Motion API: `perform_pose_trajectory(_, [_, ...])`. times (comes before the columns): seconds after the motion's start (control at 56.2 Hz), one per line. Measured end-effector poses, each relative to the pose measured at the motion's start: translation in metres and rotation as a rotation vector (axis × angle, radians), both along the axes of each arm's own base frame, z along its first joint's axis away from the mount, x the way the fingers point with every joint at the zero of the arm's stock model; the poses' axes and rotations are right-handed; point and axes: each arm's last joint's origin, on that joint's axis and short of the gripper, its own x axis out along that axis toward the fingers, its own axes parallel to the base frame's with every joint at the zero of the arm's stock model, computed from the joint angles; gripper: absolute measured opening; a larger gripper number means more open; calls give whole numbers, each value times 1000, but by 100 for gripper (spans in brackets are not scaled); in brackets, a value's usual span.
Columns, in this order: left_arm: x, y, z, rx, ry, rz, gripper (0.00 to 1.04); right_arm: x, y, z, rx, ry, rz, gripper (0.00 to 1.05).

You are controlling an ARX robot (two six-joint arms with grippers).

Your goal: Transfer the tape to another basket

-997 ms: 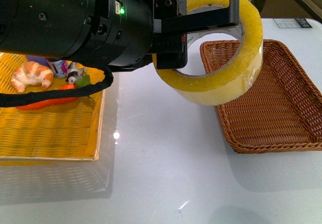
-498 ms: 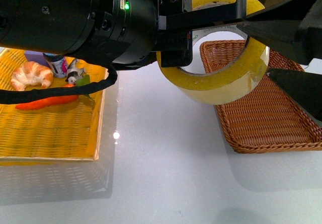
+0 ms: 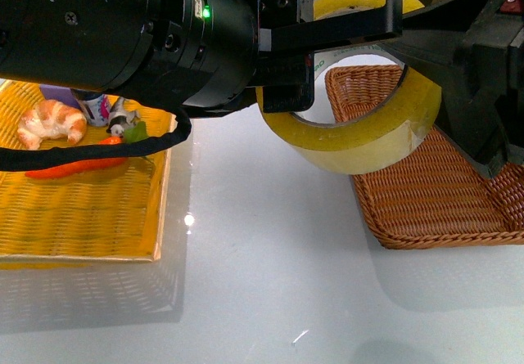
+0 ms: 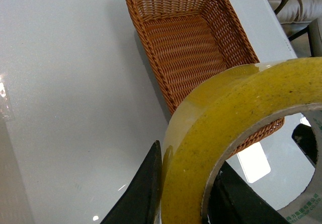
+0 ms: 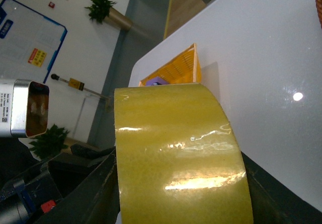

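The tape [image 3: 360, 139], a wide yellowish roll, hangs in the air above the left end of the brown wicker basket [image 3: 458, 208]. My left gripper [image 3: 360, 33] is shut on its wall. In the left wrist view one black finger [image 4: 146, 189] lies on the outside of the tape [image 4: 236, 113] and the other inside the core, with the basket [image 4: 181, 38] beyond. My right gripper [image 3: 446, 86] is closed on the roll's right side. In the right wrist view its dark jaws flank the tape [image 5: 176, 148], one on each side of the right gripper [image 5: 181, 199].
A bright yellow flat tray [image 3: 82, 217] lies at the left with a croissant [image 3: 51, 123], a carrot [image 3: 78, 164] and a small bottle in it. Both baskets sit on a glossy white table [image 3: 262, 282].
My right gripper has come in from the right, out of view earlier, and now brackets the tape's right side. The left gripper and tape shifted slightly to the right.
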Motion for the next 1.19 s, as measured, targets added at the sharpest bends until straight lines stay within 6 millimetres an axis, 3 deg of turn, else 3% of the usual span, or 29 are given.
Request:
perform_pose_trajectory(0.196, [0,1,0,-11,8,-1,17,0,-1,1,5,-15,7,48])
perform_pose_trajectory(0.516, [0,3,9,-44,-29,5,65,0,-5,0,44,3,-20,47])
perform_pose_trajectory(0.587, [-2,9,17,-66,-65,15,83,-1,-9,-2,48,12,-35,47])
perform_pose_trajectory(0.676, [-6,20,26,-92,-103,35,97,0,-14,-3,53,19,-58,47])
perform_pose_trajectory(0.837, [-9,42,38,-123,-198,100,94,3,-24,-3,66,27,-101,47])
perform_pose_trajectory(0.908, [-16,62,39,-13,-466,328,82,5,-29,-3,68,28,-121,47])
perform_pose_trajectory(0.997, [-34,99,39,121,-615,501,68,6,-35,-4,70,33,-133,47])
perform_pose_trajectory(1.121, [-61,139,40,212,-673,543,48,16,-48,-7,71,48,-178,47])
perform_pose_trajectory(1.193, [-80,154,34,233,-696,532,29,33,-59,-13,74,64,-203,47])
